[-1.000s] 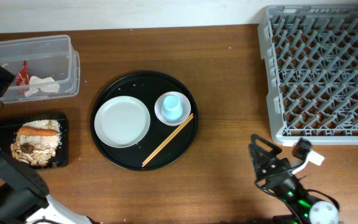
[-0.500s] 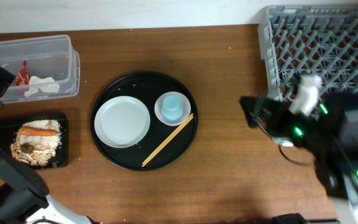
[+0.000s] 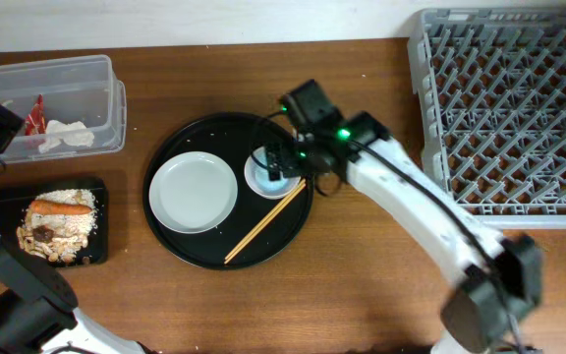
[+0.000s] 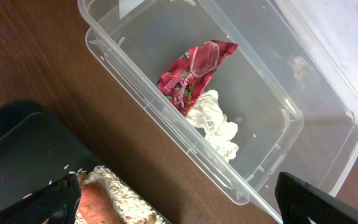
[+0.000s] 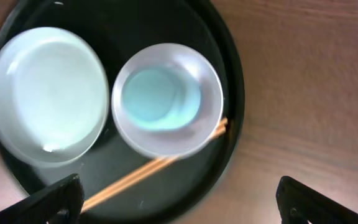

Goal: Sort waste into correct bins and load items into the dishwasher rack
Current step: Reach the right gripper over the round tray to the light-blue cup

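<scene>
Light-blue cup (image 5: 160, 99) is sat inside the white bowl (image 5: 207, 127) on the round black tray (image 5: 230, 62), and it's found almost straight under the right gripper (image 5: 179, 186), whose jaws are spread wide with nothing held. The left gripper (image 4: 179, 186) (also spread wide, empty) is parked over by the clear tub (image 4: 272, 93), so the cup is better reached from the right.

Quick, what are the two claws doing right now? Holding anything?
Left gripper: open, holding nothing.
Right gripper: open, holding nothing, above the bowl with the blue cup.
</scene>
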`<move>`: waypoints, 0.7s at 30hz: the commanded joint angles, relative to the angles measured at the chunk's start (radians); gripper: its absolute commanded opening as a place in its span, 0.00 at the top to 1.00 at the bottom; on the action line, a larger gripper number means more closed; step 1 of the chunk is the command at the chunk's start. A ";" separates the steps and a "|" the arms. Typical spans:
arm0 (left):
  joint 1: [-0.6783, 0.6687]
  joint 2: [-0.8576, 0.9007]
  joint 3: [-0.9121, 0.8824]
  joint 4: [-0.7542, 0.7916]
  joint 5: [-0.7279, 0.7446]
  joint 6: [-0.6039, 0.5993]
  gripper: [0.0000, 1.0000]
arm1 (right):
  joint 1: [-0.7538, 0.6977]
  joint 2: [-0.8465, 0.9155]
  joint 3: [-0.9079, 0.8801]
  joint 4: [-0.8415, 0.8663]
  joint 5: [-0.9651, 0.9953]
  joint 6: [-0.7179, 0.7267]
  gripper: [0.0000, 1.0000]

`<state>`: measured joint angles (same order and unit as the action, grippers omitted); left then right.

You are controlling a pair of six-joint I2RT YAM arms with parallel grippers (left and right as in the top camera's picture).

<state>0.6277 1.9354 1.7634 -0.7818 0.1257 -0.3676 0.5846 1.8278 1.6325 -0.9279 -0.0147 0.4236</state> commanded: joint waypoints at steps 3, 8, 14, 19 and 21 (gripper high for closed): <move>0.002 -0.012 0.005 0.002 0.000 -0.002 0.01 | 0.032 0.117 0.120 0.035 0.053 0.016 0.02; 0.004 -0.012 0.005 0.002 0.000 -0.002 0.01 | 0.037 0.159 0.120 0.126 0.053 0.090 0.02; 0.004 -0.012 0.005 0.002 0.000 -0.002 0.01 | 0.047 0.208 0.120 0.135 0.099 0.086 0.02; 0.004 -0.012 0.005 0.002 0.000 -0.002 0.01 | 0.072 0.239 0.120 0.143 0.106 0.087 0.02; 0.004 -0.012 0.005 0.002 0.000 -0.002 0.01 | 0.088 0.248 0.120 0.145 0.129 0.091 0.02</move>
<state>0.6281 1.9354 1.7634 -0.7818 0.1257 -0.3676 0.6380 2.0537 1.7317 -0.7876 0.0677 0.4984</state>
